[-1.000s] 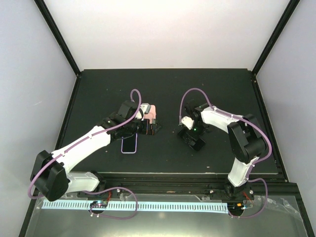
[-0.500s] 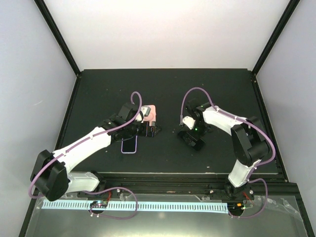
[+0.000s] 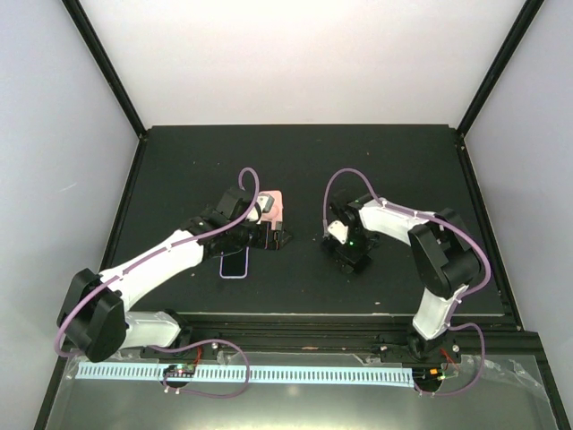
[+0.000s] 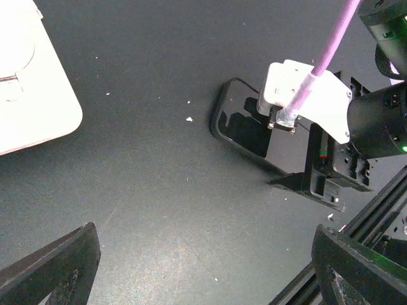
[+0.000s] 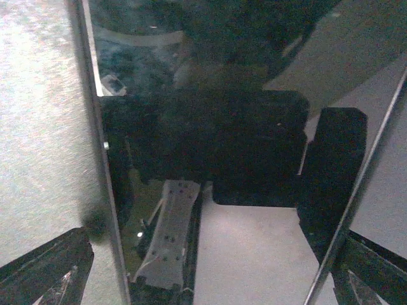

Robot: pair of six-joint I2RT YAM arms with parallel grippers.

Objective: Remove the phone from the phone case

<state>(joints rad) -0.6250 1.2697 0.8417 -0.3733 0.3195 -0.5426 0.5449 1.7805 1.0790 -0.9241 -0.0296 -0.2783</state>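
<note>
The left gripper [image 4: 203, 236] hangs with its jaws wide apart and nothing between them, bare table [image 4: 133, 184] below. The right gripper [image 5: 213, 248] is spread too, with a finger on either side of a glossy black slab [image 5: 191, 121] lying flat beneath it. The slab is probably the phone, though I cannot be sure. The phone case [image 4: 28, 82] lies flat, back up, just beyond the left gripper on its far side and apart from the slab. Whether anything sits inside it does not show. The shell looks thin, light and bendable, so it should peel away at a corner lip. The slab looks stiff, slick and breakable — best pinched across its long edges, not its faces.
</note>
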